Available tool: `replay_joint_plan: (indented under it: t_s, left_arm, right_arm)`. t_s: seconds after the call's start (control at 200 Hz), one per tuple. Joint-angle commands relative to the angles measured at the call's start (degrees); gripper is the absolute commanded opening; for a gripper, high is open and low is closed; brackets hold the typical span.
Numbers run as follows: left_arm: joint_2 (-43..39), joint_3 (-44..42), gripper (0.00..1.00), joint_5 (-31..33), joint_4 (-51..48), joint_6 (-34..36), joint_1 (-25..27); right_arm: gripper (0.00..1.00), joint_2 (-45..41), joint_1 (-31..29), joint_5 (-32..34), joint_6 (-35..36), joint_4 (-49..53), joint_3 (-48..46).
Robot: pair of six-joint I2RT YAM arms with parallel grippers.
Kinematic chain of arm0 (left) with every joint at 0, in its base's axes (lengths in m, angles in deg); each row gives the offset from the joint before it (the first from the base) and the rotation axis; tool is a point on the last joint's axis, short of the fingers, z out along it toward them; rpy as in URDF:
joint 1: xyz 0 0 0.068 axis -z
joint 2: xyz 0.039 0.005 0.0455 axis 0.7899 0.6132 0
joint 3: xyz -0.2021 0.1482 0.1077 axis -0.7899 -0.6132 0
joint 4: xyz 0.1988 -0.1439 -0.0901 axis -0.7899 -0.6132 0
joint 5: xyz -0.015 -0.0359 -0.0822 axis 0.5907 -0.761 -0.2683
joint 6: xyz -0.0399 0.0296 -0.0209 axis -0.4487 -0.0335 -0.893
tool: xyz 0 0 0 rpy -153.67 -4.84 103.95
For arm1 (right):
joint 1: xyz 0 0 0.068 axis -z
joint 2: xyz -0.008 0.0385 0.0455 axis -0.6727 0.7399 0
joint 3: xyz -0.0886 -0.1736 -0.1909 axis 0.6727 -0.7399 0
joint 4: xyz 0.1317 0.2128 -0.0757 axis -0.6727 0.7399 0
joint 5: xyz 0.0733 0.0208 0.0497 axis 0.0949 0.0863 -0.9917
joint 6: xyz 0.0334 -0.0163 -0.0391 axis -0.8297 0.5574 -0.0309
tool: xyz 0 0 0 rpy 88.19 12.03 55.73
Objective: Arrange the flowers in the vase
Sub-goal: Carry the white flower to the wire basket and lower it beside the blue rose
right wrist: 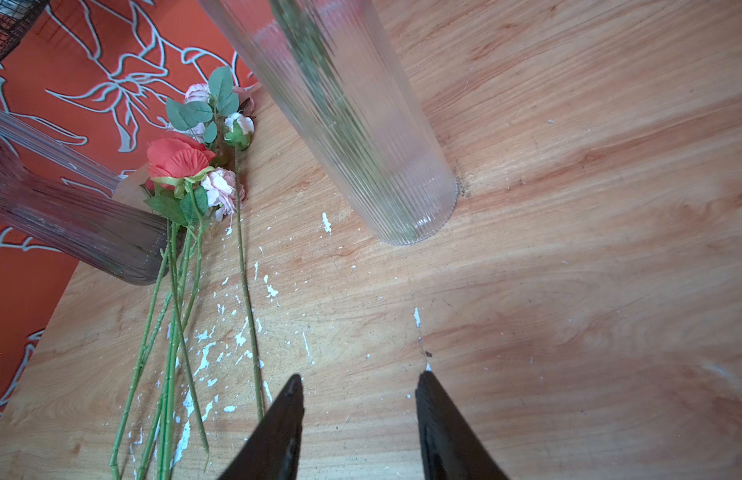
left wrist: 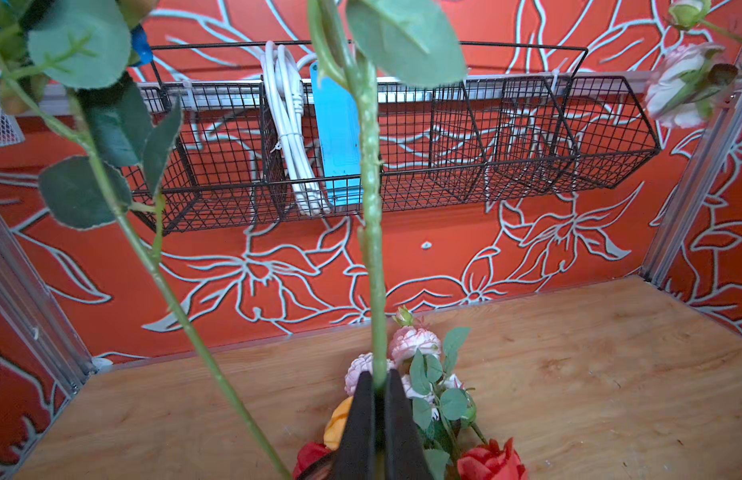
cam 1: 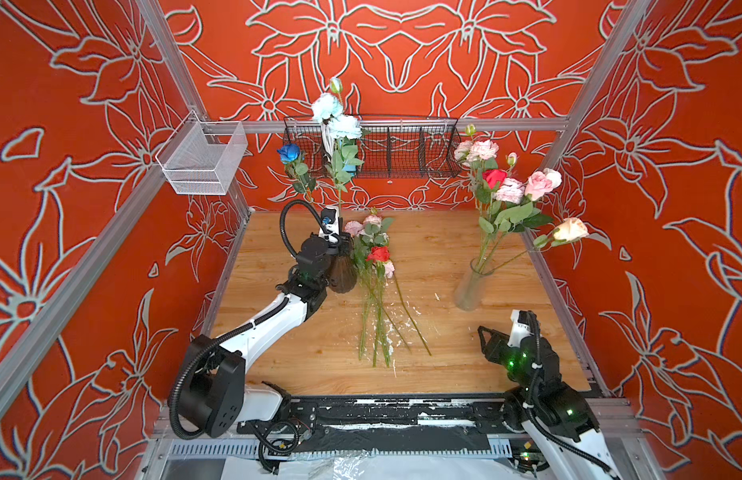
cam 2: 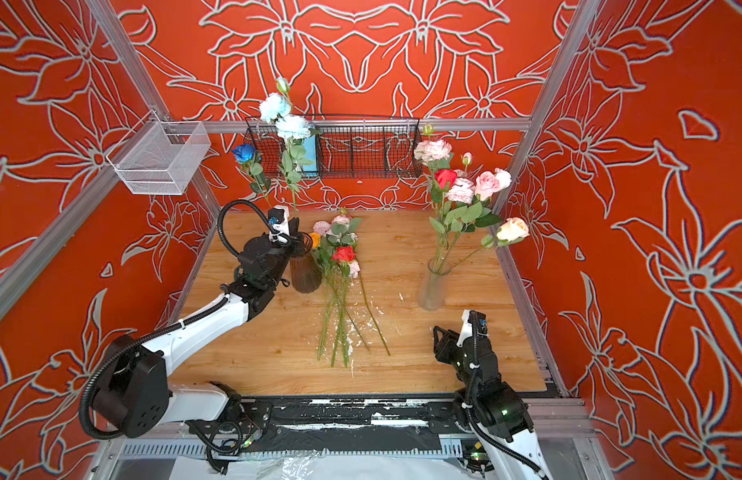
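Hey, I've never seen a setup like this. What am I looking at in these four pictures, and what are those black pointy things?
These are two robot arms mounted at the near edge of a wooden table, each ending in a two-fingered gripper. Two pictures come from two cameras overhead and show nearly the same whole scene. The two others come from a small camera on each arm's wrist; the black points are gripper fingers. The left gripper is shut on the green stem of a pale blue flower, held upright just above a dark vase. The right gripper is open and empty, above the table near a clear vase holding pink, red and white flowers. More loose flowers lie on the table between the vases.
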Motion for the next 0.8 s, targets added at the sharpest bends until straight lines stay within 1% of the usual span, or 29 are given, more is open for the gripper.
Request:
replay_joint_plan:
  t_s: [0.0,0.05,0.16,0.185,0.52,0.706,0.796]
  left_arm:
    - [-1.0,0.2,0.0,0.5,-3.0,-2.0,-0.1]
    - [-1.1,-0.2,0.0,0.7,-2.8,-2.2,-0.1]
    - [-1.7,-0.8,0.11,1.3,-3.1,-2.5,-0.1]
    - [-1.8,-0.9,0.12,1.4,-3.2,-2.7,-0.1]
    - [-6.2,-2.1,0.15,0.8,-6.2,-3.9,-0.1]
    - [-11.8,-2.1,0.21,-1.9,-10.5,-5.9,0.0]
    - [-15.1,-2.0,0.22,-3.6,-13.0,-6.8,0.0]
  right_arm:
    - [0.46,0.1,0.2,0.4,0.0,-0.4,0.2]
    - [0.46,-0.1,0.2,0.4,0.0,-0.5,0.3]
    - [0.46,0.0,0.1,0.6,0.0,-0.4,0.3]
    - [0.46,0.0,0.2,0.6,0.0,-0.4,0.3]
    - [0.46,-0.1,0.1,0.3,0.0,-0.2,0.4]
    - [0.47,-0.1,0.2,0.4,0.1,-0.1,0.6]
    - [0.47,-0.1,0.3,0.5,0.0,-0.2,0.4]
